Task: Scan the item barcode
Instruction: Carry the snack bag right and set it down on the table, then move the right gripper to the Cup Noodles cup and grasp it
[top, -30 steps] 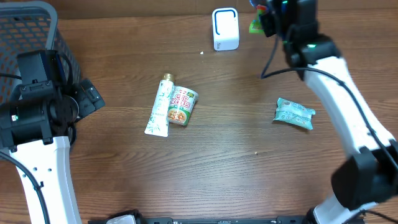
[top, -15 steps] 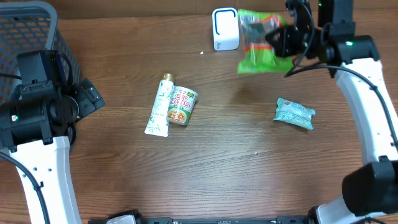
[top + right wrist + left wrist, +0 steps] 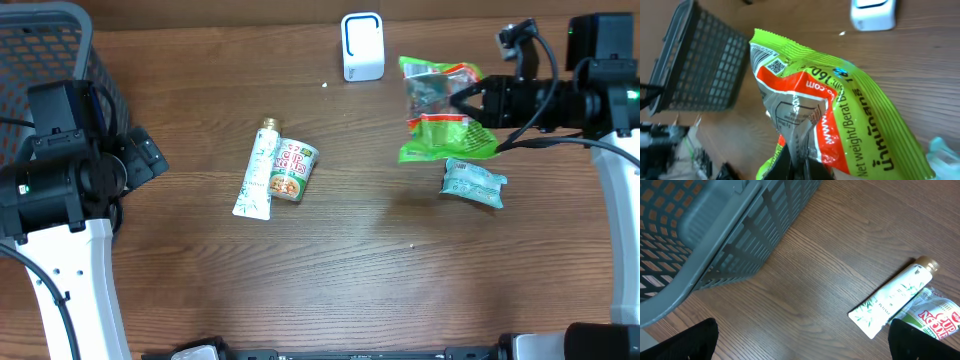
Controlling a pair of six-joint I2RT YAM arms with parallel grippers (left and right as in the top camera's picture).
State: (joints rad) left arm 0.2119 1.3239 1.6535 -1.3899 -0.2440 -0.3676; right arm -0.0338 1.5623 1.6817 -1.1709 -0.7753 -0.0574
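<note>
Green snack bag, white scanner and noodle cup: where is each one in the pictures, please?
green snack bag [image 3: 438, 108], overhead view, on the middle of its front panel.
white scanner [image 3: 362, 45], overhead view, on the middle of its top face.
noodle cup [image 3: 293, 170], overhead view, on its printed side wall.

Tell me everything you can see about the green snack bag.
The green snack bag is a glossy, crinkled pouch: lime green with an orange-red band, a silvery panel, white lettering and a small QR code near one crimped end. It looks sealed. The right tool is shut on the middle of the bag, holding it above the table, right of the white scanner; in the overhead view its lower edge meets the pale blue packet.
</note>
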